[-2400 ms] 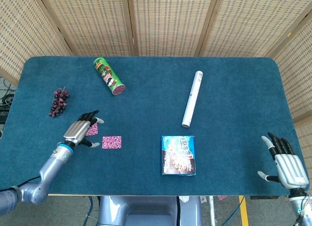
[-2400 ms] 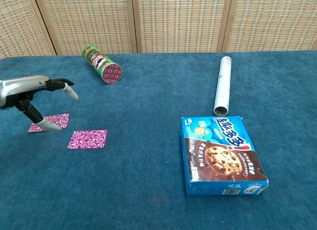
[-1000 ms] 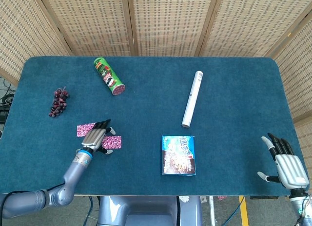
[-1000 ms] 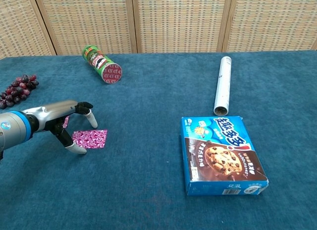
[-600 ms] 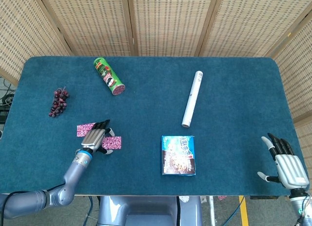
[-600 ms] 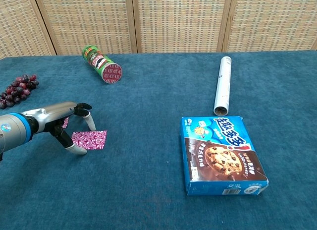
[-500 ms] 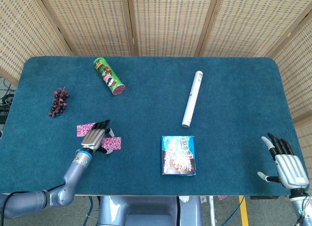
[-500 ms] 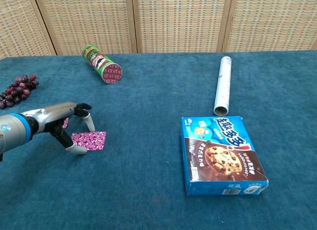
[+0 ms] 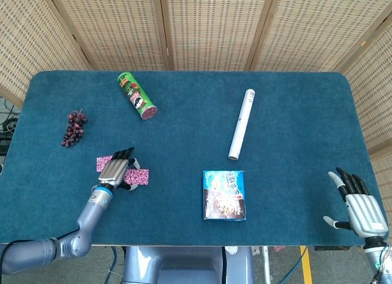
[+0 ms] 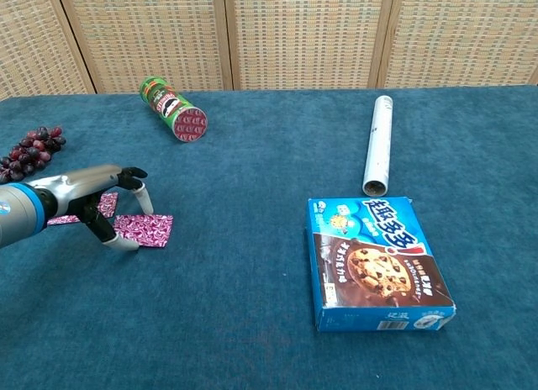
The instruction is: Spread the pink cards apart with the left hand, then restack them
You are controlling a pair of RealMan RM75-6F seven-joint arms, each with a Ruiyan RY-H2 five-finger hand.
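Two pink cards: near card (image 10: 145,229) and far card (image 10: 99,206), both flat on the table near its front-left, lying close together, overlap unclear under the hand. One green chips can (image 9: 138,96) on its side at back-left, one grape bunch (image 9: 73,127) at far left, one white tube (image 9: 241,124) lying right of center, one blue cookie box (image 9: 224,194) flat near the front.

Left hand (image 10: 101,201) was arched over the cards, fingers curled down, fingertips (image 10: 145,202) on or just over the near card's left part, thumb low at its front edge; whether it actually pinched the card, cannot tell. Right hand (image 9: 360,206) was at the front-right corner, fingers spread, holding nothing.

Surface was a dark teal cloth-covered table (image 9: 294,112). Behind it stood woven wicker screen panels (image 9: 208,27) with wood frames.

Head view alone showed the right hand, the full table outline and the robot base below the front edge. Chest view alone showed the cookie print on the box lid and the tube's open dark end, plus the left hand side-on, arched over the cards.
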